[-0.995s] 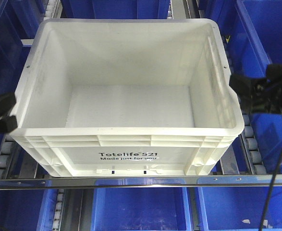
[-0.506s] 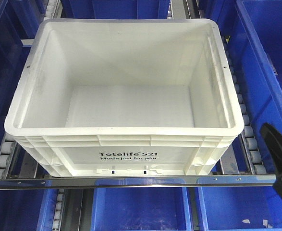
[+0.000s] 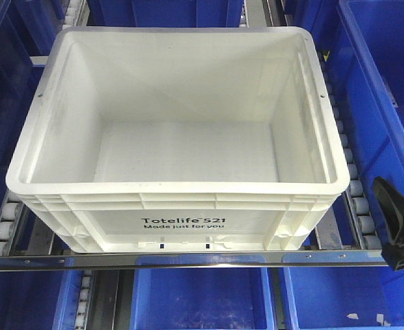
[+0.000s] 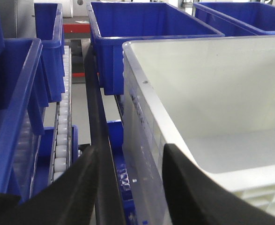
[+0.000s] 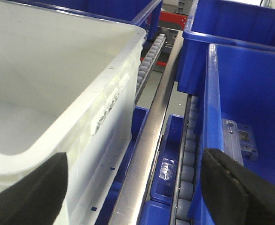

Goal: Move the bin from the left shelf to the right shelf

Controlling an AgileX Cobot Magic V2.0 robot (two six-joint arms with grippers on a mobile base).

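The white bin, empty and printed "Totelife 521" on its front wall, sits on the roller shelf in the middle of the front view. Part of my right gripper shows black at the lower right, apart from the bin. In the right wrist view the right gripper stands wide open beside the bin's right wall, holding nothing. The left gripper is open too, its fingers clear of the bin's left rim. My left gripper is out of the front view.
Blue plastic bins crowd both sides, the rear and the level below. Roller tracks run along each side of the white bin. A shiny metal rail crosses the shelf front. A dark rail runs beside the left wall.
Both grippers have come away from the bin's side rims. The left one left the front view; the right one dropped to the lower right. The bin has not moved.
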